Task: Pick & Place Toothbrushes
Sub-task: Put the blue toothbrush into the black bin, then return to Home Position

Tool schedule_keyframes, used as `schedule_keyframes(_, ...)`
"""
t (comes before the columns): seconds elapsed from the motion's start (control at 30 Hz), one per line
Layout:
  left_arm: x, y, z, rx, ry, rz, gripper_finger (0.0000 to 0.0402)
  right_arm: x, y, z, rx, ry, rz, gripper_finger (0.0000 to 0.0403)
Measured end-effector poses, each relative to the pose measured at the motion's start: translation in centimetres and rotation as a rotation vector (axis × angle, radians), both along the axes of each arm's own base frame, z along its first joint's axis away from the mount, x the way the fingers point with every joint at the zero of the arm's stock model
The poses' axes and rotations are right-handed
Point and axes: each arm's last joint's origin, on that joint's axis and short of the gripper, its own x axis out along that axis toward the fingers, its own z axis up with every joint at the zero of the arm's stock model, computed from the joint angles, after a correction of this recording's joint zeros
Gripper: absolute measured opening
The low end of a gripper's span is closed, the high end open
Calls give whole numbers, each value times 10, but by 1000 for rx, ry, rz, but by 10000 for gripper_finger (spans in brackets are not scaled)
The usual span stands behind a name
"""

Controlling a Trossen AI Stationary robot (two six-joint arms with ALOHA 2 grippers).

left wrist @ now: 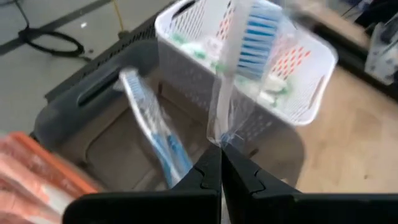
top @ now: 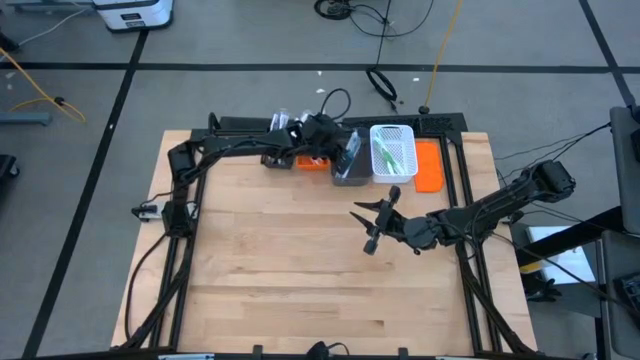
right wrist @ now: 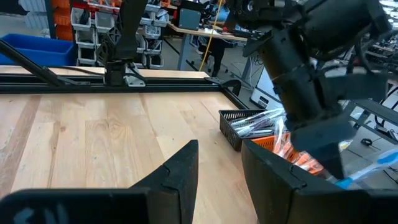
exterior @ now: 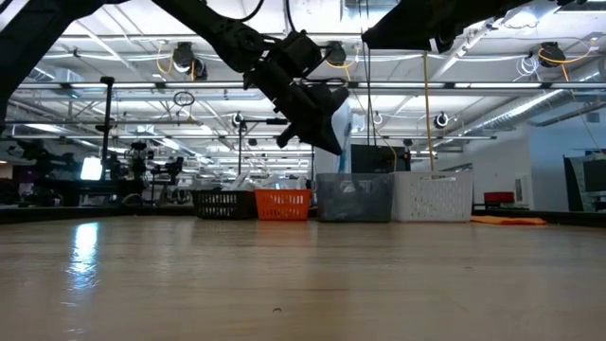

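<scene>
My left gripper (left wrist: pixel 221 155) is shut on a clear-wrapped toothbrush with blue bristles (left wrist: pixel 254 38) and hovers over the grey bin (top: pixel 350 165) at the table's far edge; the low view shows it (exterior: pixel 317 109) above the bins. A second blue toothbrush (left wrist: pixel 149 124) leans inside the grey bin (left wrist: pixel 93 93). The white bin (top: pixel 393 150) beside it holds green toothbrushes. My right gripper (top: pixel 368 225) is open above the bare table, nearer than the bins, touching nothing. My left gripper pinches the wrapped toothbrush between its two fingertips, at the neck, below the bristle head. The brush is lifted clear, extending away from the fingers with its bristle head (left wrist: pixel 254 38) farthest out, over the grey and white bins.
A black bin (top: pixel 278 155) and an orange bin (top: pixel 312 160) stand left of the grey one, both holding wrapped toothbrushes (right wrist: pixel 261 124). A flat orange piece (top: pixel 428 165) lies right of the white bin. Black frame rails run along the table's edges. Bare wood (top: pixel 300 270) fills the near half.
</scene>
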Motion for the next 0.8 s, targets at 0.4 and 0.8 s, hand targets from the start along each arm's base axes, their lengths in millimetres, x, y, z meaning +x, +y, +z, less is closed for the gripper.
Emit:
schedule_keyframes(0.4,2,-5,-2,7,15,-16,4,0,0,0,-1,0,0,114)
schedule_keyframes(0.8,1,-7,-5,54,73,51,113,0,0,0,-1,1,0,114)
